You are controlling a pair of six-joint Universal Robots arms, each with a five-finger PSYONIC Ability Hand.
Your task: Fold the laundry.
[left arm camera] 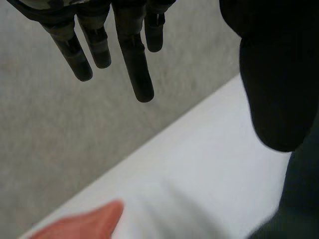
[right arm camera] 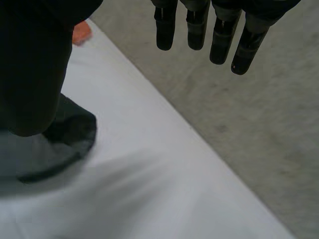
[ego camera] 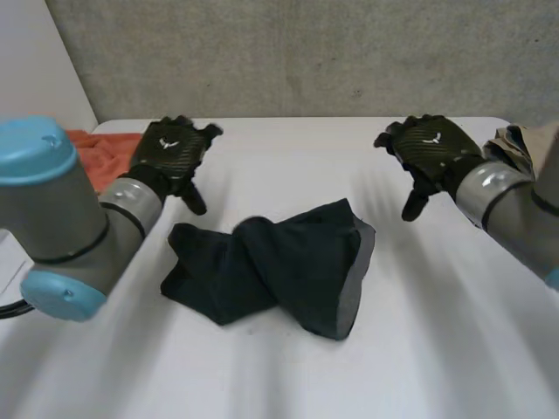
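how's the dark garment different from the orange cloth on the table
The dark garment is near black with a grey inner face; the orange cloth is plain orange. The dark garment lies in the middle of the table in full sight; the orange cloth lies at the far left, partly hidden by the left arm. Both are cloth, unheld.

White table (ego camera: 437, 349) bare around the crumpled dark garment (ego camera: 279, 271); orange cloth (ego camera: 100, 150) crowds the far-left corner, beige cloth (ego camera: 515, 144) the far-right edge.
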